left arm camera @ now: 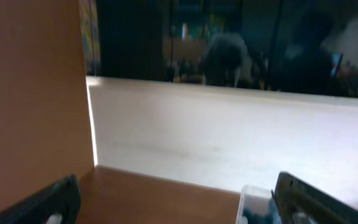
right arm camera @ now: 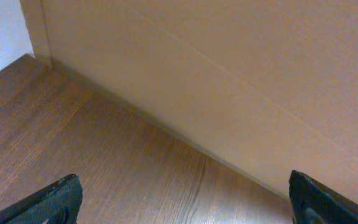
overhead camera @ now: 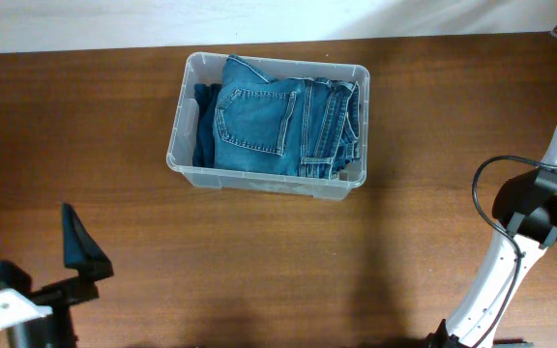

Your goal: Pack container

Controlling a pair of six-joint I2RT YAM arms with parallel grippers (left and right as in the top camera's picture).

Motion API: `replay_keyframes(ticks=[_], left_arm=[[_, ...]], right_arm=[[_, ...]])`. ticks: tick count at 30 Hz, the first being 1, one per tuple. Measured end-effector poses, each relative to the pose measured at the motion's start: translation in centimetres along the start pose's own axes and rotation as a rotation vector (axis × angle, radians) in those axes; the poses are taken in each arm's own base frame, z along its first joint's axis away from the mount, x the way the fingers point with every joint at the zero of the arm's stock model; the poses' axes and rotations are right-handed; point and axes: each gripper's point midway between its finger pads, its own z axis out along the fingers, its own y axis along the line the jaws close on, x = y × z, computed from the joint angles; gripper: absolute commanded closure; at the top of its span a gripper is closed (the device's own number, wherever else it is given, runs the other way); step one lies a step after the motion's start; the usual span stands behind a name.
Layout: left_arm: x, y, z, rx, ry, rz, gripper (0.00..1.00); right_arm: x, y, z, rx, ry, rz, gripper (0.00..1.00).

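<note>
Jeans (overhead camera: 277,121), folded denim, inside clear rectangular plastic container (overhead camera: 259,181).

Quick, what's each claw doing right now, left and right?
Left claw: open, holding nothing.
Right claw: open, holding nothing.

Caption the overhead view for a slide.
Folded blue jeans lie packed in the clear container on the wooden table.
</note>
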Motion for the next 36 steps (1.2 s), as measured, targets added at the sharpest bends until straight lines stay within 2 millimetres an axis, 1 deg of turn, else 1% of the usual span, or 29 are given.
replay_keyframes(ticks=[4, 10, 15, 17, 24, 31, 36], left_arm=[[2.1, 0.2, -0.3, 0.001, -0.06, -0.021, 0.0], [5.0, 0.1, 0.1, 0.002, -0.093, -0.032, 0.01], [6.2, -0.1, 0.5, 0.001, -0.076, -0.026, 0.0], [7.2, -0.1, 0.8, 0.001, -0.059, -0.02, 0.01], [8.9, -0.2, 1.0, 0.001, -0.061, -0.021, 0.01], [9.6, 0.1, 0.4, 0.0, -0.088, -0.03, 0.01], [10.3, 0.5, 0.4, -0.022, -0.108, -0.031, 0.0]], right_arm=[[0.0, 0.0, 0.0, 0.0, 0.0, 0.0, 0.01], [0.0, 0.0, 0.0, 0.0, 0.0, 0.0, 0.02], [0.0, 0.0, 0.0, 0.0, 0.0, 0.0, 0.02], [0.0, 0.0, 0.0, 0.0, 0.0, 0.0, 0.02], [0.0, 0.0, 0.0, 0.0, 0.0, 0.0, 0.02], [0.0, 0.0, 0.0, 0.0, 0.0, 0.0, 0.02], [0.0, 0.0, 0.0, 0.0, 0.0, 0.0, 0.02]])
